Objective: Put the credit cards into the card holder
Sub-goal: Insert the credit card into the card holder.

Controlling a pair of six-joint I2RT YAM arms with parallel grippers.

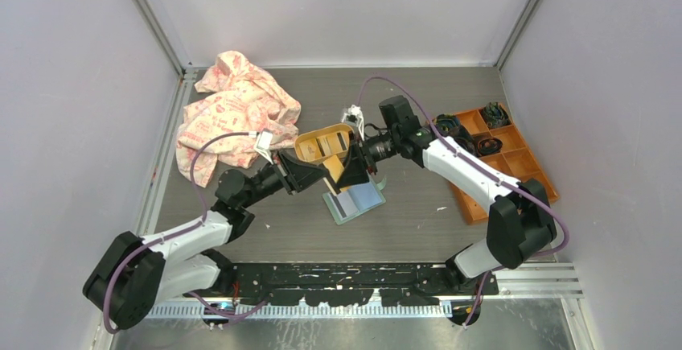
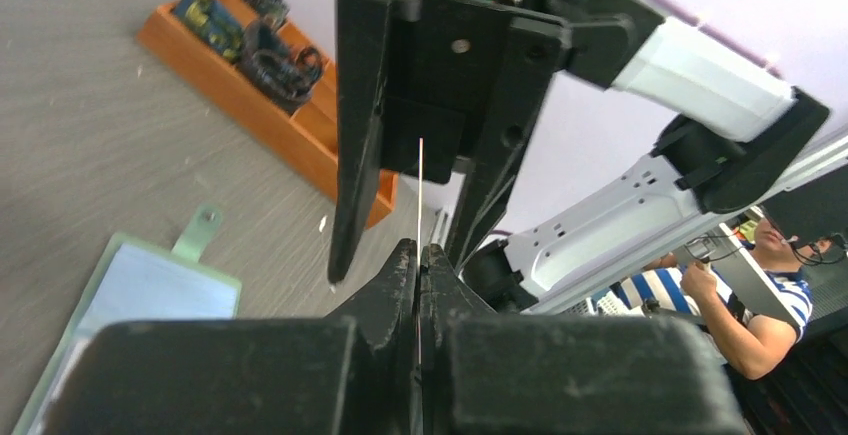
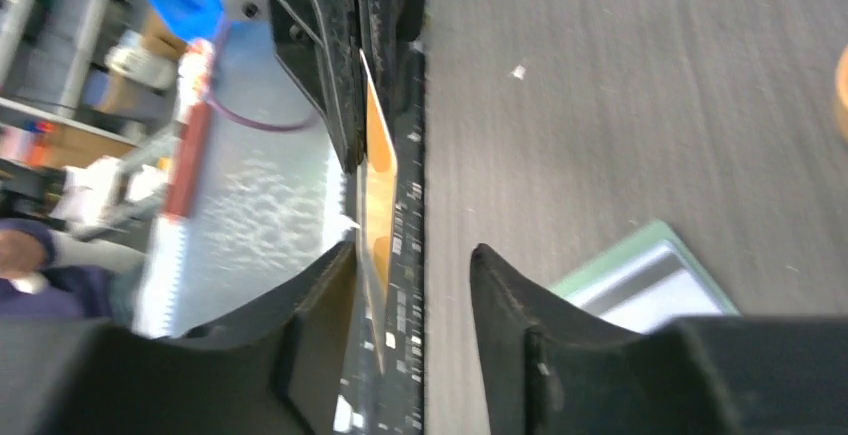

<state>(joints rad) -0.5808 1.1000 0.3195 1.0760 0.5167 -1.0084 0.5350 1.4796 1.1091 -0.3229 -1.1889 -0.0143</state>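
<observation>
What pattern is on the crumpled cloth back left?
Cream with small red-pink printed marks. The cloth shows best in the top external view.

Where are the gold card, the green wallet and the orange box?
Gold card [image 3: 380, 185]: right wrist view, its flat face.
Green wallet [image 1: 362, 199]: top view, pale inner panel.
Orange box [image 1: 519, 161]: top view, bare compartment floor.

**A:** Picture quality on your side?

**B:** Top view is sharp, with even, diffuse light from above. Only soft shadows under my arms [image 1: 462, 169] on the table [image 1: 418, 229]. Mild sheen on the metal strip [image 1: 531, 322] at the near edge.

**A:** Wrist views?

**B:** Left: my left fingers [image 2: 395, 290] are dark and out of focus up close. The card [image 2: 420, 185] is just a thin bright line, and the wall [image 2: 590, 145] behind is bright. Right: blur smears the whole frame. My right fingers [image 3: 520, 315] are near black, and the strip glares at left.
</observation>
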